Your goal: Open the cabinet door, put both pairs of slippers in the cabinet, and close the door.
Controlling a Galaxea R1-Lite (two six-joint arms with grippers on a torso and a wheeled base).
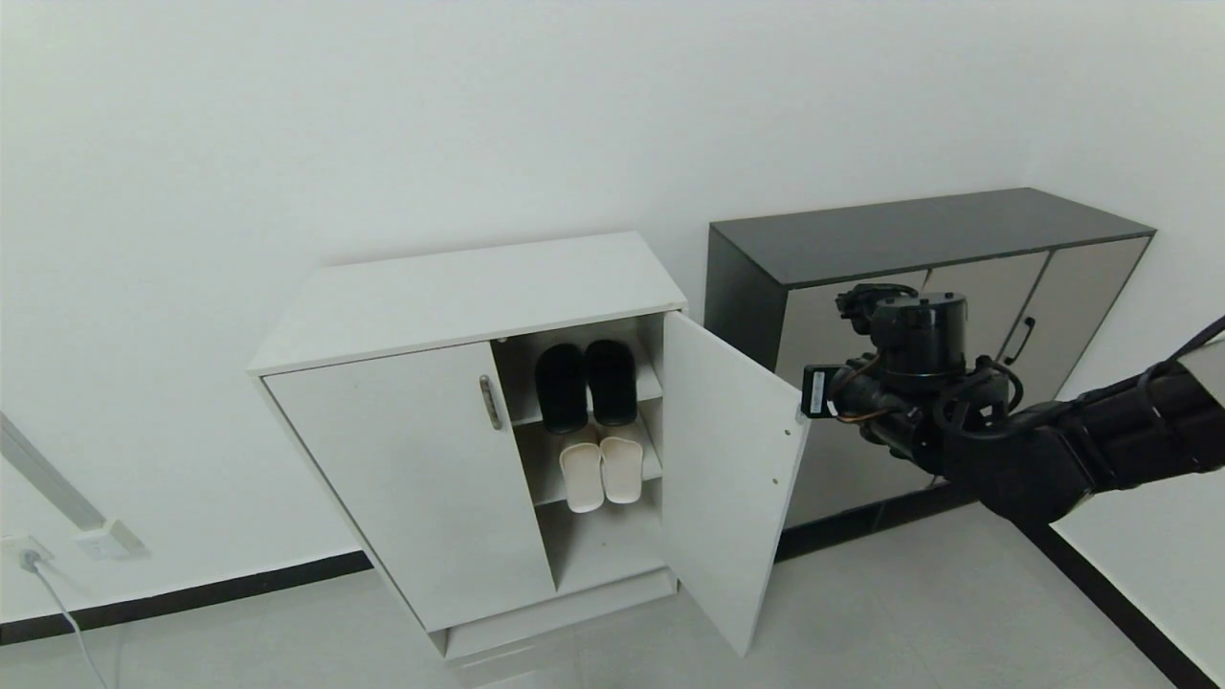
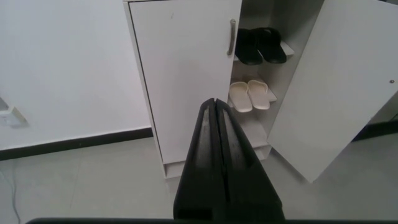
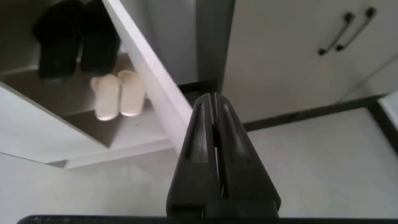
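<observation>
The white cabinet (image 1: 459,297) stands against the wall with its right door (image 1: 732,478) swung open and its left door (image 1: 412,478) closed. Black slippers (image 1: 586,383) lie on the upper shelf, white slippers (image 1: 601,473) on the shelf below. My right gripper (image 1: 813,392) is shut and empty, just outside the open door's free edge. In the right wrist view its shut fingers (image 3: 214,118) point at the door's edge (image 3: 155,81). My left gripper (image 2: 214,112) is shut and empty, held back from the cabinet, pointing at the closed left door (image 2: 186,74).
A dark cabinet (image 1: 919,239) with grey doors stands to the right of the white one, right behind my right arm. A wall socket with a cable (image 1: 29,555) is at the far left. Bare tiled floor (image 1: 861,622) lies in front.
</observation>
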